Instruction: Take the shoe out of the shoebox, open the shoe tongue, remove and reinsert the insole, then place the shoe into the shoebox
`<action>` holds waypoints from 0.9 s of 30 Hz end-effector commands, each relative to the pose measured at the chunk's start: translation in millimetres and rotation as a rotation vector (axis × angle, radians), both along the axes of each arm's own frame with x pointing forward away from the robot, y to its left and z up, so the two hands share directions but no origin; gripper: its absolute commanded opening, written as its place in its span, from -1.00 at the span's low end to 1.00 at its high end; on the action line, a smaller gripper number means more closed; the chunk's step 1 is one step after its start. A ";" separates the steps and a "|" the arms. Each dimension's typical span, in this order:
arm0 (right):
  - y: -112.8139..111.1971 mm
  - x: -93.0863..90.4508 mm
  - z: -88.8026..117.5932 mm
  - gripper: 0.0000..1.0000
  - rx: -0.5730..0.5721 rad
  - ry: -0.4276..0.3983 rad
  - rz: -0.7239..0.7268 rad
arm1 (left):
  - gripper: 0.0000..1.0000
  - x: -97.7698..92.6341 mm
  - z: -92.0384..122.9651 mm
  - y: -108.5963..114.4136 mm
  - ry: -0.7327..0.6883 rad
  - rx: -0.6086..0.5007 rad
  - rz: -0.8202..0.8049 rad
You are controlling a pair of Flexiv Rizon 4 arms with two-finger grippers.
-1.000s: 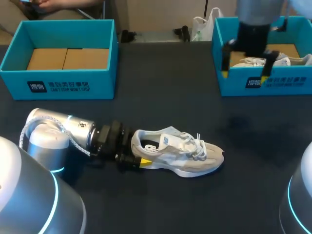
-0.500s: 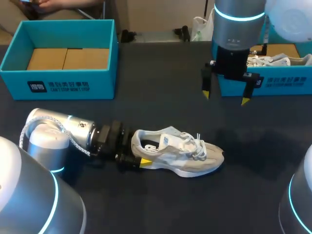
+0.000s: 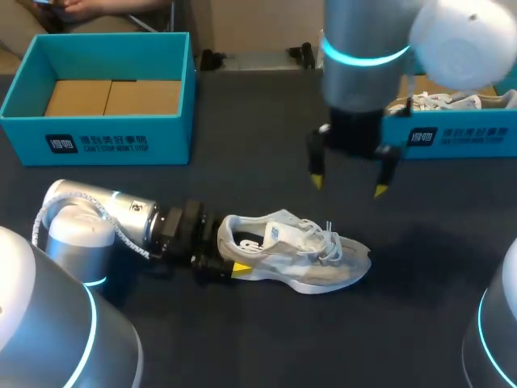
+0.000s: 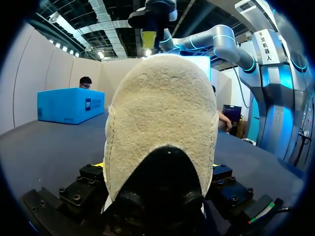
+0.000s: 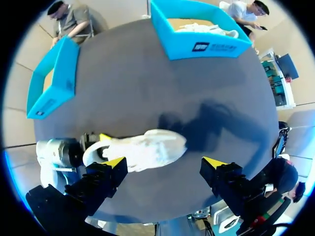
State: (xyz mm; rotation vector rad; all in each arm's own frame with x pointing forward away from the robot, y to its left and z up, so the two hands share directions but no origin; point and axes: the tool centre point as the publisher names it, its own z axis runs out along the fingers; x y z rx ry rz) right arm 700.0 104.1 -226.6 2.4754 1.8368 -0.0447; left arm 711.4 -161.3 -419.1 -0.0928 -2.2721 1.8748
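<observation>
The grey-and-white shoe (image 3: 303, 260) lies on its sole on the dark table, toe pointing right, laces and tongue up. My left gripper (image 3: 230, 252) lies low along the table at the heel, its fingers pressed on both sides of it. In the left wrist view the suede heel (image 4: 162, 123) fills the space between the finger blocks of this gripper (image 4: 160, 173). My right gripper (image 3: 347, 184) hangs open above and just behind the shoe's laces, holding nothing. From the right wrist the shoe (image 5: 147, 146) lies below and ahead of the open right gripper (image 5: 163, 162).
A teal shoebox (image 3: 452, 139) at the back right holds a second shoe (image 3: 443, 100). Another teal box (image 3: 105, 139) with a cardboard floor stands at the back left. Bare table lies between the boxes and in front of the shoe.
My right arm has swung from over the right shoebox leftward and nearer, ending above the shoe. The left arm and the shoe have not moved.
</observation>
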 end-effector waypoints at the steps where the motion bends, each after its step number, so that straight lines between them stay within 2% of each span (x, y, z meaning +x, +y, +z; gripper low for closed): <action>1: 46.9 -8.7 -19.1 1.00 -0.005 0.017 -0.006 | -1.00 0.7 0.4 -0.6 0.000 0.002 0.001; 13: 46.9 -8.7 -19.1 1.00 -0.005 0.017 -0.006 | -1.00 0.7 0.4 -0.6 0.000 0.002 0.001; 15: 63.9 -14.1 -28.6 1.00 -0.091 0.054 -0.067 | -1.00 0.7 0.4 -0.6 0.000 0.002 0.001; 21: 89.6 -24.4 -39.3 1.00 -0.139 0.047 -0.094 | -1.00 0.7 0.4 -0.6 0.000 0.002 0.001; 25: 101.3 -26.5 -44.1 1.00 -0.114 0.042 -0.095 | -1.00 0.7 0.4 -0.6 0.000 0.002 0.001; 27: 109.2 -27.8 -48.5 1.00 -0.153 0.049 -0.097 | -1.00 0.7 0.4 -0.6 0.000 0.002 0.001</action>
